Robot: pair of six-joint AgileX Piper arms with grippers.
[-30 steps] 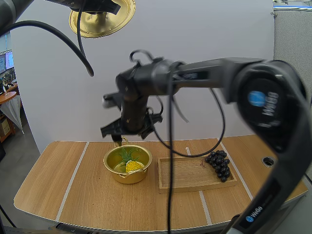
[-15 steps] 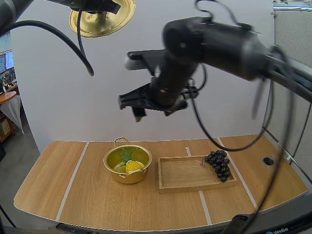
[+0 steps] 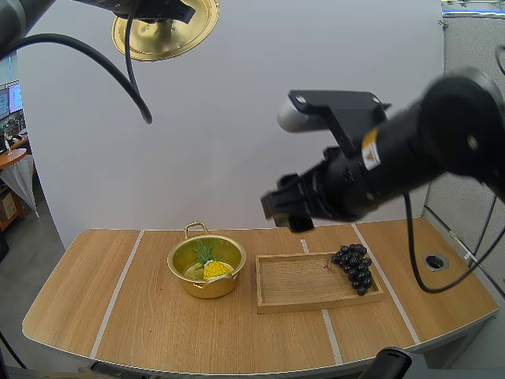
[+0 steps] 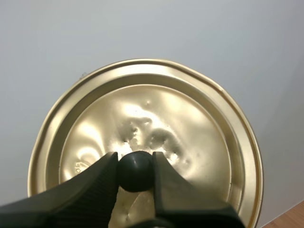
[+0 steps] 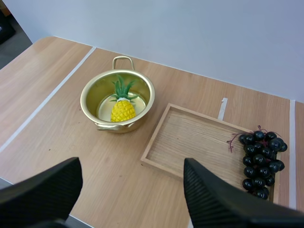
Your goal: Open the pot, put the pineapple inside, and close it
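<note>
Our right arm has lifted clear of the pot (image 3: 213, 288) within the last second. 1 second ago its pincer hung at the pot's rim, and now it rides high, over toward the wooden tray (image 5: 190, 142). The right pincer (image 5: 133, 167) is open and empty, its 2 fingers standing well apart. The pineapple (image 5: 122, 110) lies inside the pot, so we judge the placing done. Our left pincer (image 4: 135, 164) is clamped on the black knob (image 4: 135, 172) of the lid (image 4: 194, 128) and has kept it high above the surface (image 3: 142, 316). The pot stands uncovered just beside the tray, with the grapes (image 5: 261, 152) at the tray's other end. Only the closing remains, and the way down for the lid looks free.
</note>
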